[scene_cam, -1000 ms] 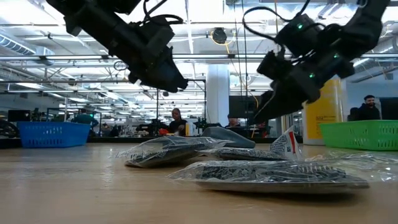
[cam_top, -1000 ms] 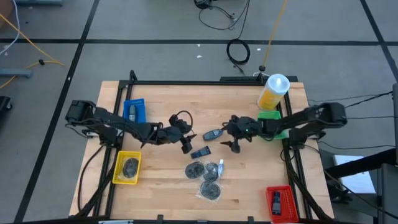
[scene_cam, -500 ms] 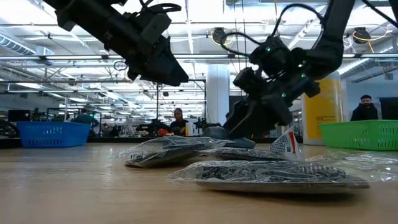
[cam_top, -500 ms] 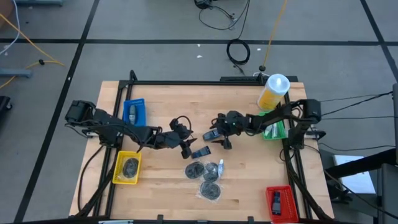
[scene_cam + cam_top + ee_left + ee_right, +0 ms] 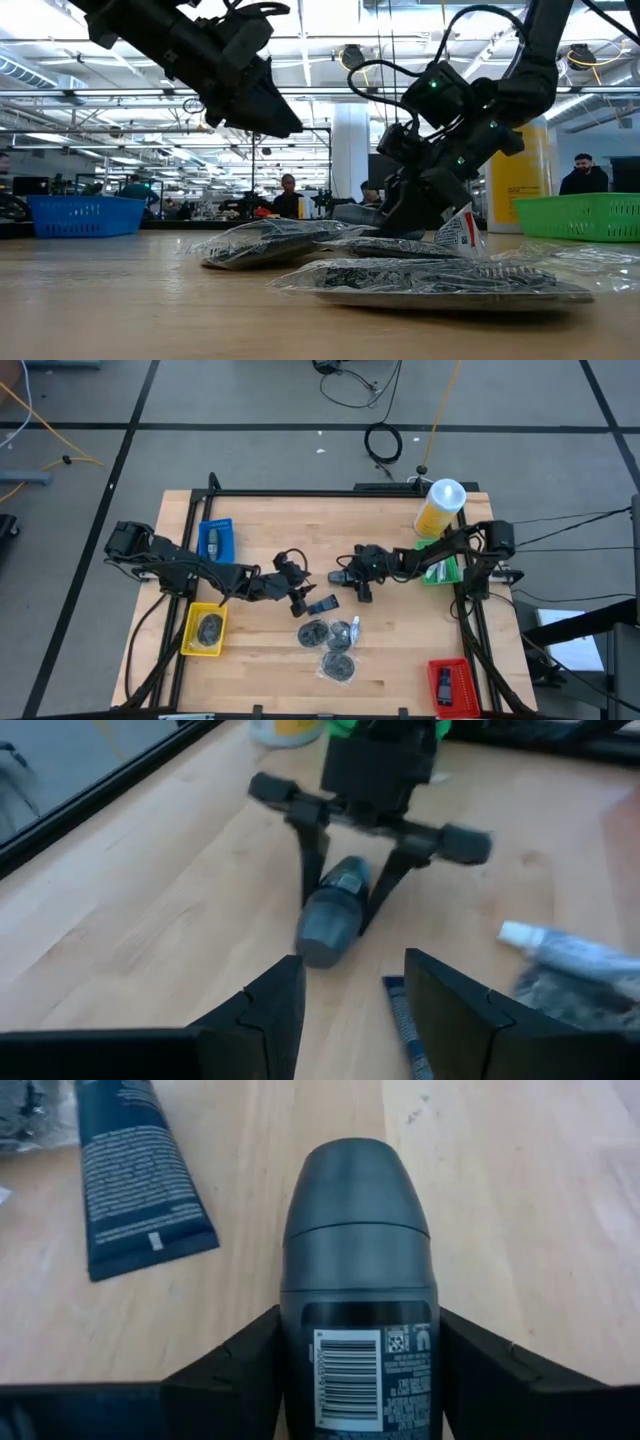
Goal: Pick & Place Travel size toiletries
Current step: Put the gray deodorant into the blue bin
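Note:
A grey mini bottle (image 5: 357, 1250) with a rounded cap lies on its side mid-table (image 5: 341, 575). My right gripper (image 5: 349, 577) is down at it, shut on it. A dark blue tube (image 5: 322, 605) lies flat just nearer, also seen in the right wrist view (image 5: 135, 1170). A small white tube (image 5: 354, 626) rests against the clear bags. My left gripper (image 5: 299, 600) hovers open above the table to the left of the blue tube, raised in the low view (image 5: 262, 110); its wrist view looks at the grey bottle (image 5: 330, 910). My right gripper holds the grey mini bottle by its label end (image 5: 355, 1365), pinched between the two fingers (image 5: 235, 1370), one on each long side. The fingers come slanting down from the table's right and lie along the bottle. The bottle lies on the table, cap end pointing away.
Clear bags with round dark bundles (image 5: 330, 645) lie near the front centre. Bins stand around: blue (image 5: 215, 538) and yellow (image 5: 204, 630) on the left, green (image 5: 437, 565) and red (image 5: 450, 685) on the right. A tall yellow bottle (image 5: 440, 508) stands at the far right.
My right gripper has moved from just right of the grey mini bottle toward the table's left and down onto it, its fingers now on either side of it. The bottle has stayed in place on the table.

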`<control>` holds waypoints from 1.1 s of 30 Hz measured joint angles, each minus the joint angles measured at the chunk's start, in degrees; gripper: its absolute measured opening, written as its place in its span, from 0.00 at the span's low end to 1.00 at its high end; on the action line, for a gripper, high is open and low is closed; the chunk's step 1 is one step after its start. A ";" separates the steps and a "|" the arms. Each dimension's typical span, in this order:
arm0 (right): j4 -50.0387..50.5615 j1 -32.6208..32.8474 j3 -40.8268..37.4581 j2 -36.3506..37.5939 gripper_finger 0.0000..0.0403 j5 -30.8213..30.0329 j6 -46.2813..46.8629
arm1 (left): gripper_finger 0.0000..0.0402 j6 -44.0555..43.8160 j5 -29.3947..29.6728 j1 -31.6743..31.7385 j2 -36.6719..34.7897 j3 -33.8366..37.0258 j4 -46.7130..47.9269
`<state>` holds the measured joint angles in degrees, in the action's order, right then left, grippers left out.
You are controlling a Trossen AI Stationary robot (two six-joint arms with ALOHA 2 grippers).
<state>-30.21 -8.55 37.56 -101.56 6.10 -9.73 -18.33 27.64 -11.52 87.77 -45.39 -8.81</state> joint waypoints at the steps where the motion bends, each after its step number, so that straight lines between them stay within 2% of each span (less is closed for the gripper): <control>1: 0.22 0.18 0.00 0.35 0.49 -0.15 0.57 | 0.42 0.02 0.84 -0.12 0.00 0.00 0.75; 5: 0.93 1.49 -0.05 3.45 0.49 -0.29 4.27 | 0.42 -0.08 5.31 -0.91 -1.30 0.02 2.85; 8: -0.78 3.66 -0.07 5.27 0.51 -0.31 4.72 | 0.42 -0.43 4.99 -0.68 -1.25 0.02 0.90; 10: -4.01 5.27 -0.04 5.49 0.51 -1.20 3.82 | 0.42 -2.84 1.10 1.14 -0.83 0.01 -1.40; 13: -6.77 7.52 -0.02 5.46 0.51 -5.43 0.49 | 0.44 -5.84 -8.71 4.73 -0.59 0.04 -2.57; 17: -8.88 9.30 -0.02 5.46 0.51 -9.27 -3.22 | 0.55 -6.84 -16.53 7.99 -0.63 0.03 -6.16; 22: -9.96 9.88 -0.02 5.44 0.51 -9.31 -4.49 | 0.77 -7.45 -21.30 10.41 1.66 0.00 -12.05; 25: -10.17 9.81 -0.02 5.44 0.51 -9.62 -4.49 | 0.87 -8.71 -23.64 10.64 5.04 -0.02 -15.64; 29: -10.29 10.04 -0.04 5.44 0.51 -12.25 -4.52 | 0.90 -8.59 -23.75 10.07 8.96 -0.02 -21.68; 33: -10.19 10.16 -0.04 5.44 0.51 -12.20 -4.89 | 0.90 -9.47 -24.44 9.63 11.80 -0.02 -25.82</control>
<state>-40.40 1.61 37.52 -96.12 -6.10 -14.61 -27.80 3.20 -1.89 99.57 -45.41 -34.63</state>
